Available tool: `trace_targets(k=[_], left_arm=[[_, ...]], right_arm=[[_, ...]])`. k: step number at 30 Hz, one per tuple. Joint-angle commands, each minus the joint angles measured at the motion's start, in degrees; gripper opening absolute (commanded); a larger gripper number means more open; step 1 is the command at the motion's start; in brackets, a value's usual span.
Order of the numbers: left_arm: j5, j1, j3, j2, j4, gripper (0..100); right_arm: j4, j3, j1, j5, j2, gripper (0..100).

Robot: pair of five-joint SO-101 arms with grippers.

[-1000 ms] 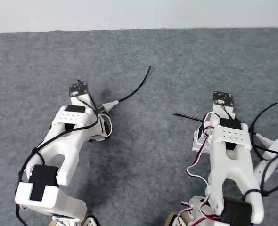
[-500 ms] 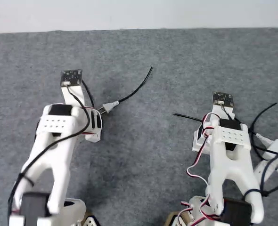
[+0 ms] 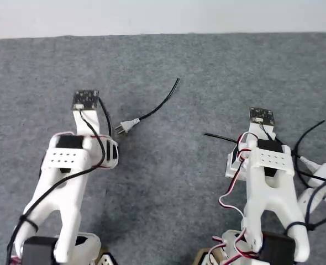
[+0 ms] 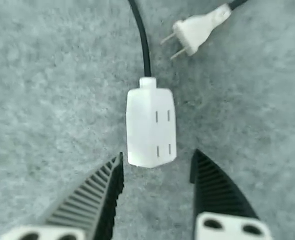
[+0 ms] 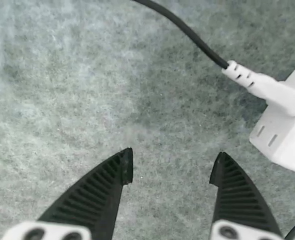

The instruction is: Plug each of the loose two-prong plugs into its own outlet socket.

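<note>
Now, left gripper [image 4: 158, 156]: opened wide and empty, held low over the grey worktop [image 3: 179, 165]; this spread is judged to be kept so that the jaws can pass either side of a plug or socket body.
Right gripper [image 5: 175, 152]: also parted, nothing held, poised over bare worktop.
Outlet socket [image 4: 151, 127]: laid flat with slots upward, just ahead of the left gripper's tips; its black cord [image 4: 141, 40] is led away from the far end.
Second socket [image 5: 287, 135]: seen just beside the right gripper; a white plug [image 5: 260, 85] appears to be seated in it already.
Loose plug [image 4: 195, 31]: left lying beyond the outlet socket, apart from it, prongs free.
Open room: bare worktop is offered between the arms and out to the far edge [image 3: 163, 36]; only the trailing cord [image 3: 163, 102] must be minded.
</note>
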Motion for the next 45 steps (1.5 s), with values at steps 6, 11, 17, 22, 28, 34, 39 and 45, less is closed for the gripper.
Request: trace_targets(k=[6,11,17,22,28,34,39,45], left_arm=[[-0.7,-0.5,2.2,3.3,-9.8,2],[-0.7,-0.5,2.9,3.3,-9.0,1],[-0.7,-3.7,1.2,2.5,-9.0,1],[-0.7,-8.7,1.5,-5.4,-8.9,1],[-8.7,-11.1,10.9,-15.9,-9.0,2],[-15.8,-13.5,12.9,-11.6,-10.3,2],[-16.2,-18.8,7.4,-3.5,-14.9,2],[-15.9,-21.4,0.4,4.7,-14.7,2]], right_arm=[[-0.7,-0.4,0.0,0.3,-1.8,25.1],[-0.7,-0.4,-0.2,0.3,-1.8,25.1],[-0.9,-0.4,-0.4,0.0,-1.8,25.1],[-0.2,-3.3,-6.0,-8.3,-2.4,25.1],[4.2,-16.0,-16.1,-25.2,-1.5,25.1],[2.2,-29.6,-29.2,-36.7,8.1,25.1],[2.5,-45.7,-34.2,-46.1,21.8,25.3],[2.1,-66.1,-38.0,-52.1,37.4,25.5]])
